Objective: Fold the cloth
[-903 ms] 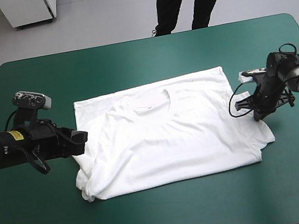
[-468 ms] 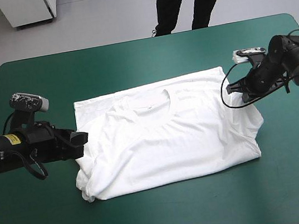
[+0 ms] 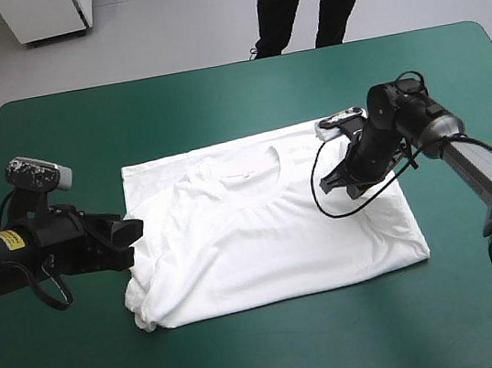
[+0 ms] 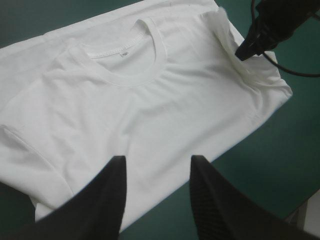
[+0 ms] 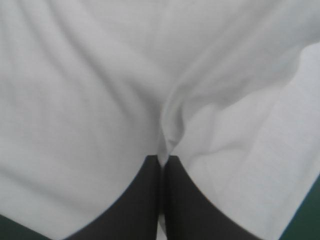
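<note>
The white T-shirt (image 3: 254, 238) lies spread flat in the middle of the table, collar toward the far edge. Its left sleeve is folded in. My right gripper (image 3: 331, 184) hangs over the shirt's right part, shut on a pinched fold of the shirt's right edge. That fold shows in the right wrist view rising from between the gripper (image 5: 162, 162). My left gripper (image 3: 131, 231) stands open at the shirt's left edge. In the left wrist view its fingers (image 4: 116, 175) stand apart over the T-shirt (image 4: 125, 115), and the right gripper (image 4: 243, 53) shows farther off.
Bare teal-green cover (image 3: 272, 356) surrounds the shirt on all sides, with a wide strip toward the front edge and another toward the far edge (image 3: 214, 96).
My right gripper has moved left from beyond the shirt's right edge to over the shirt, drawing the right sleeve and edge inward. The left arm has drawn back slightly.
</note>
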Robot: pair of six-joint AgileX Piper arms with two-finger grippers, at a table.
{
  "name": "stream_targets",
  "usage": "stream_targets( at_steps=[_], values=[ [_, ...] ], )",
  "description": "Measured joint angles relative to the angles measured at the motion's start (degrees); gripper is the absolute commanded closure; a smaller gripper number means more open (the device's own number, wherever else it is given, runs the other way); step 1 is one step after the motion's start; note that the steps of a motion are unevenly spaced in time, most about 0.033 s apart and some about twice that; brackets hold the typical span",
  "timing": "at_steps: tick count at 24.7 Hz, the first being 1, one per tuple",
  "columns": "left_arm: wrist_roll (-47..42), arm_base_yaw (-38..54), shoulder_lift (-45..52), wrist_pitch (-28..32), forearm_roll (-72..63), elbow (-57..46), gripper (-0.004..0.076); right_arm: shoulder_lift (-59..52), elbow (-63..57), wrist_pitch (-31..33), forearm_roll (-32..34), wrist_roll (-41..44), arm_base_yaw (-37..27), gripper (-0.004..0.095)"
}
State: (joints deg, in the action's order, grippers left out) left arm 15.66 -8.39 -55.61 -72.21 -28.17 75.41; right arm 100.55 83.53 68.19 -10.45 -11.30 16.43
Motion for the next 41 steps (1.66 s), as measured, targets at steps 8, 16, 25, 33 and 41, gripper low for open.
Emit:
stream_targets(
  at_steps=[8, 16, 25, 33, 41],
  values=[
    [0.0, 0.0, 0.0, 0.0, -1.4, 0.2, 0.0440, 7.6, 0.0, -0.1, 0.4, 0.1, 1.0, 0.0923],
    [0.0, 0.0, 0.0, 0.0, -1.4, 0.3, 0.0441, 10.2, 1.0, 0.8, -0.1, -0.2, 1.0, 0.0922],
    [0.9, 0.0, 1.3, 0.0, -1.3, 0.3, 0.0440, 10.0, 1.1, 1.5, -4.7, -2.0, 0.6, 0.0648],
    [-0.2, 0.0, 4.0, 0.0, -1.3, 0.4, 0.0440, 2.5, 6.9, 1.4, 0.8, 1.3, 0.8, 0.0427],
    [-7.3, 0.0, 4.6, 0.0, 8.6, -0.8, 0.0440, -14.7, 7.3, 2.6, 8.0, 5.5, 0.8, 0.0427]
  ],
)
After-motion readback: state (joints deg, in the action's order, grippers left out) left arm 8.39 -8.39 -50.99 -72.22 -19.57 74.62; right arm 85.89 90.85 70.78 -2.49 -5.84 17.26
